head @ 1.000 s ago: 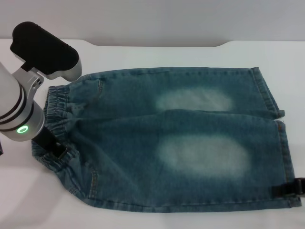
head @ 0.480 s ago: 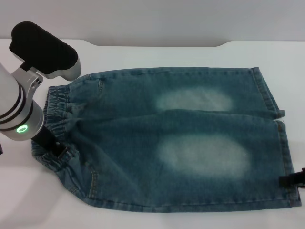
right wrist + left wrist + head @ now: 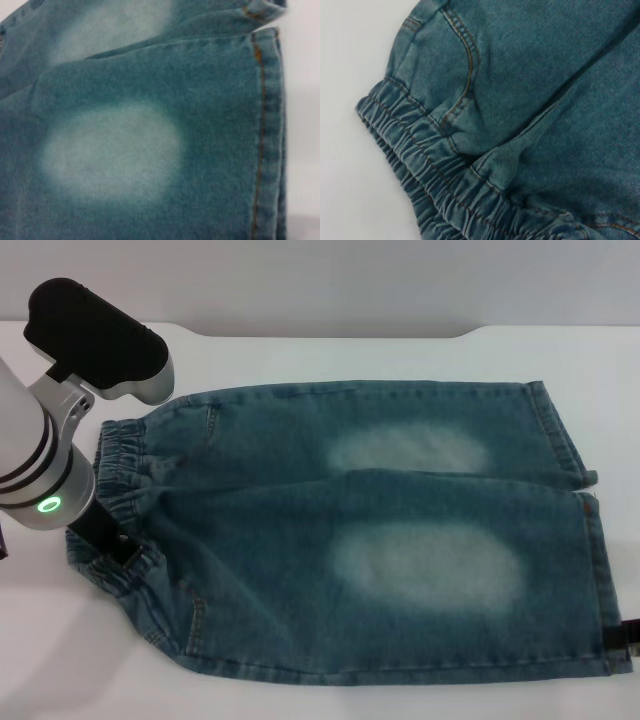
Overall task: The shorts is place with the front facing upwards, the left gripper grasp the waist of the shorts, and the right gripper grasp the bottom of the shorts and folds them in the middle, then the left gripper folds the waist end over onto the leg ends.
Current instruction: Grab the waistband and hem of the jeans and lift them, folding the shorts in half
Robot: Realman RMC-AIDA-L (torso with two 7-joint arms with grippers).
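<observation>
The shorts (image 3: 370, 540) lie flat on the white table (image 3: 300, 350), front up, spread across the scene. The waist (image 3: 115, 510) — the puckered elastic band — sits at the left; the leg ends (image 3: 590, 540) sit at the right, their stitched hems straight.

My left gripper (image 3: 105, 540) is down on the near part of the waist, its black fingers touching the gathered denim. How far they are open, and whether they grip cloth, I cannot tell.

My right gripper (image 3: 622, 637) shows only as a dark tip at the right edge, touching the near corner of the bottom of the shorts (image 3: 267, 125). Its opening — and any hold on the hem — I cannot tell.
</observation>
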